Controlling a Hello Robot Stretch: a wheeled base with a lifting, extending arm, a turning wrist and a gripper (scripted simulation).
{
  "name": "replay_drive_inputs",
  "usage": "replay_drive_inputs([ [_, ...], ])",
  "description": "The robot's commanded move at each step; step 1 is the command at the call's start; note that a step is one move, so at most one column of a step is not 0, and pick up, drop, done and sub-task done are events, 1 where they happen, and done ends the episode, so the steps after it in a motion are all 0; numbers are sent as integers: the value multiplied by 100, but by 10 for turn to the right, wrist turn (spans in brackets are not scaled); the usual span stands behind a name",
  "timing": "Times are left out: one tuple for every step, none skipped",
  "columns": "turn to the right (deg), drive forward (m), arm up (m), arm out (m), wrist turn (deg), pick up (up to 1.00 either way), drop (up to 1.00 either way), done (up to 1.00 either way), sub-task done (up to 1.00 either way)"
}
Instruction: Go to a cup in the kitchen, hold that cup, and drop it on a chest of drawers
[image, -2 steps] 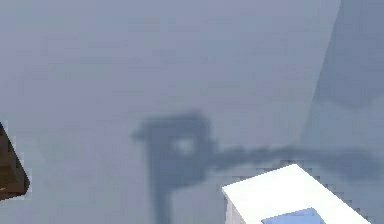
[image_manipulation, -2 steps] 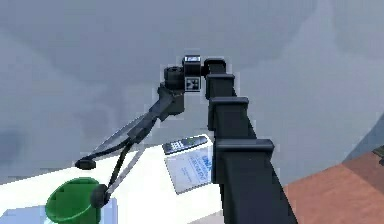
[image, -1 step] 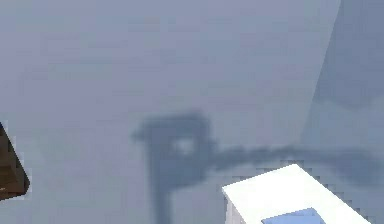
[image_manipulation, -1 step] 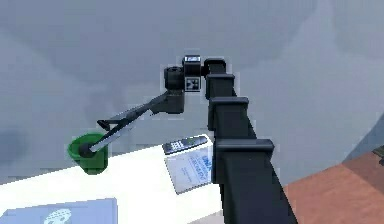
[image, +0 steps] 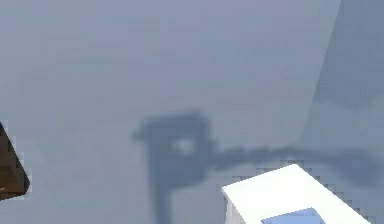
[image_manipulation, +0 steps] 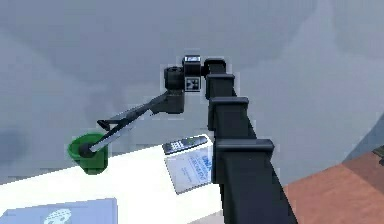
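White top (image_manipulation: 130, 188): nearest surface; carries a pale blue-and-white packet (image_manipulation: 190, 168).
Arm (image_manipulation: 240, 135): extended out over that top.
Green cup (image_manipulation: 88, 150): 1, at the top's far edge, by the fingertips.
Gripper (image_manipulation: 102, 132): finger spacing cannot be told, nor whether it holds the cup.
Grey wall (image_manipulation: 90, 50): behind.
Progress: cup reached; hold unconfirmed; drop on chest of drawers judged outstanding.

One green cup (image_manipulation: 88, 150), one white furniture top (image_manipulation: 140, 180), two flat bluish items (image_manipulation: 192, 170) (image_manipulation: 60, 212), one brown furniture corner (image: 10, 165).
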Motion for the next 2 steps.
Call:
replay_drive_inputs([
  [0,0,0,0,0,0,100,0,0],
  [0,0,0,-10,0,0,0,0,0],
])
